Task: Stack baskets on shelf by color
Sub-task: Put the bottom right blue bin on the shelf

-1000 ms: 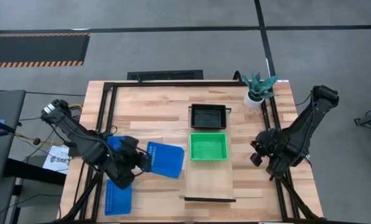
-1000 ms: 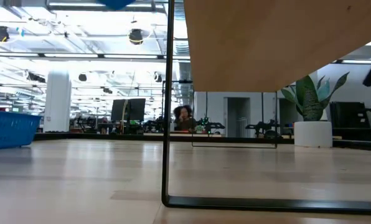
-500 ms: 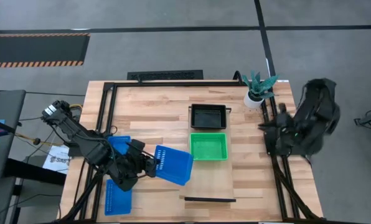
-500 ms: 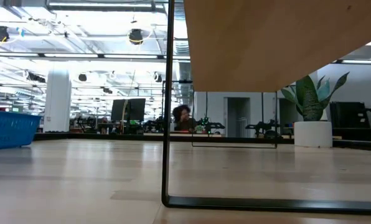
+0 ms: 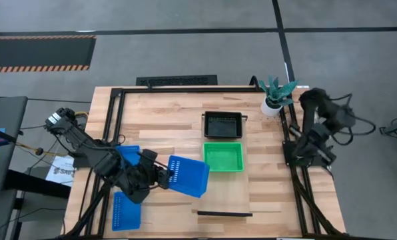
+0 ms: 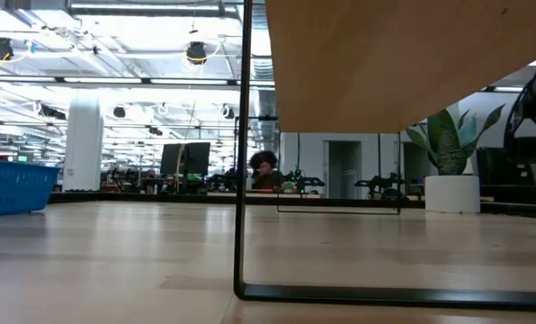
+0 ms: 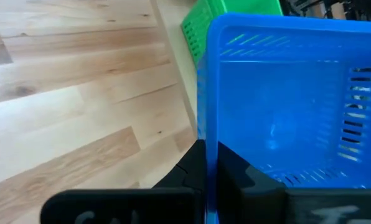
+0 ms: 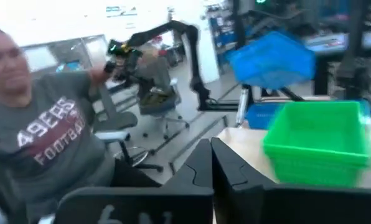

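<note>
The blue basket (image 5: 187, 177) hangs tilted in the air over the near-left part of the tabletop, just left of the shelf (image 5: 224, 193), and the left gripper (image 5: 160, 178) is clamped shut on the thin rim of one short wall. Being shallow mesh plastic, it looks very light and fairly stiff, though the slotted walls would probably flex if squeezed hard; held by a single edge it is likely to swing or pivot, so a pinch at the middle of a wall, as here, seems the steadiest hold. The smooth plastic could slip between the pads, in my judgement. On the shelf a green basket (image 5: 223, 157) sits flat, with a black basket (image 5: 223, 125) just beyond it toward the far end; the near end of the shelf is bare. Other blue baskets (image 5: 126, 212) lie on the left edge of the table, partly under the left arm. The right gripper (image 8: 211, 163) is closed on nothing, raised off the right side of the table, near a potted plant (image 5: 276, 95) at the far-right corner.
</note>
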Controlling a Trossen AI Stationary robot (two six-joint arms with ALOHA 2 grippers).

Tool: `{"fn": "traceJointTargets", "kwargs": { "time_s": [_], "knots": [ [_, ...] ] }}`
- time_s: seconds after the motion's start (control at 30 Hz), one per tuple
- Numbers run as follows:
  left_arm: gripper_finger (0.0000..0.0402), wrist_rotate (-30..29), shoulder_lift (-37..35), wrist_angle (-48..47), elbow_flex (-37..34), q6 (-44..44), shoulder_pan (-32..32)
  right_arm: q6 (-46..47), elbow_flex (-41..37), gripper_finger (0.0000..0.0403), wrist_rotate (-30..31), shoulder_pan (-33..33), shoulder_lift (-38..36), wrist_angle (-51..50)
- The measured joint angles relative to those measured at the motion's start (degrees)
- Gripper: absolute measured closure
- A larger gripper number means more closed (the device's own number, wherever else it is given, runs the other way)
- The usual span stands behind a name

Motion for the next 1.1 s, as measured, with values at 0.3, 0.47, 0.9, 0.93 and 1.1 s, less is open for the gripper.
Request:
{"fn": "traceJointTargets", "kwargs": {
  "time_s": [0.3, 0.47, 0.9, 0.93, 1.1],
  "knots": [
    [0.0401, 2.16, 5.87, 7.72, 0.01, 0.42, 1.27, 0.74, -10.32, 0.0373, -3.55, 0.85, 2.34, 11.63],
    [0.0401, 2.54, 10.76, 17.45, 0.55, -2.76, 2.14, 0.71, -12.37, 0.0383, -3.55, 0.90, 2.39, 13.42],
    [0.0402, 4.43, 23.13, 9.87, 17.27, -8.81, 3.77, 0.72, -12.33, 0.0374, -3.57, 0.90, 2.35, 13.87],
    [0.0402, 5.07, 23.77, 9.11, 17.73, -9.53, 4.03, 0.75, -12.33, 0.0375, -3.57, 0.90, 2.35, 13.85],
    [0.0394, 11.75, 26.47, 9.22, 18.38, -11.60, 5.44, 0.81, -12.33, 0.0378, -3.59, 0.90, 2.35, 13.67]
  ]
}}
